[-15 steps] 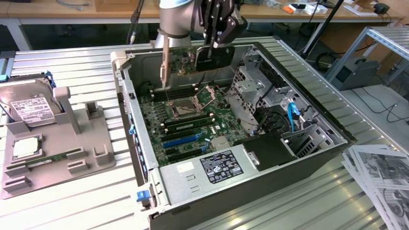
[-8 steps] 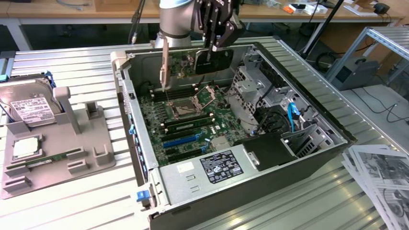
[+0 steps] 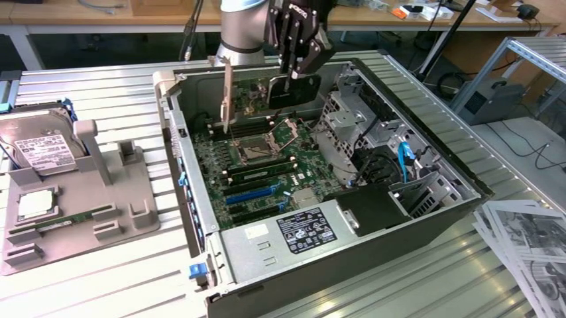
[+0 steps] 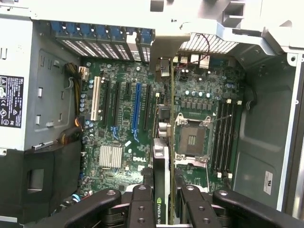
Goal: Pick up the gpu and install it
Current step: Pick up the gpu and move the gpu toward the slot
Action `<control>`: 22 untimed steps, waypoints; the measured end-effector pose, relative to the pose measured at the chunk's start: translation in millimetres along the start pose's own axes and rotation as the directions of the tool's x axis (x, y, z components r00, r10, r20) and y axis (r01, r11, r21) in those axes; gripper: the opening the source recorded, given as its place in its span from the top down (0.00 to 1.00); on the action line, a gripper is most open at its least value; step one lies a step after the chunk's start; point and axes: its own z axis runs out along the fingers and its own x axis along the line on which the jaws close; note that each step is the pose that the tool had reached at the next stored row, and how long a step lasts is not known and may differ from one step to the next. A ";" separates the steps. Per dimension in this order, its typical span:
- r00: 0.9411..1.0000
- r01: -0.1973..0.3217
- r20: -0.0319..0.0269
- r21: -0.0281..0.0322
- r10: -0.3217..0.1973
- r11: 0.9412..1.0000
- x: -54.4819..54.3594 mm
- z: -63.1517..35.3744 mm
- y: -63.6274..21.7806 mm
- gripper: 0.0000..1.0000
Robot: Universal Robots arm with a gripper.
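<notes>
My gripper (image 3: 296, 69) hangs over the open computer case (image 3: 190, 218), shut on the gpu (image 3: 288, 93). The gpu is a dark card held upright, its long silver bracket (image 3: 227, 96) pointing down toward the motherboard (image 3: 265, 156) near the case's rear wall. It is above the board, not seated. In the wrist view the gpu (image 4: 161, 161) shows edge-on between the black fingers (image 4: 141, 209) of my gripper (image 4: 164, 209), and its bracket (image 4: 166, 45) reaches the rear slot grille. The blue expansion slot (image 4: 137, 109) and black slots lie beside the card's edge.
A power supply (image 3: 301, 228) and drive cage (image 3: 372, 129) take up the case's near and right sides. On the exterior view's left, a grey fixture (image 3: 115, 199) carries a hard drive (image 3: 40, 149), a chip (image 3: 36, 202) and a memory stick (image 3: 44, 225). Papers (image 3: 526, 245) lie at the lower right.
</notes>
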 end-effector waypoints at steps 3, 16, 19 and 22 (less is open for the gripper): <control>1.000 0.000 0.000 0.000 0.000 1.000 -0.2 4.5 0.0 0.73; 1.000 -0.019 0.000 -0.001 0.019 1.000 1.4 9.1 0.4 0.73; 0.999 -0.053 0.001 -0.002 0.053 0.999 1.4 9.3 0.4 0.73; 0.998 -0.056 0.001 -0.002 0.056 0.998 1.4 9.3 0.4 0.73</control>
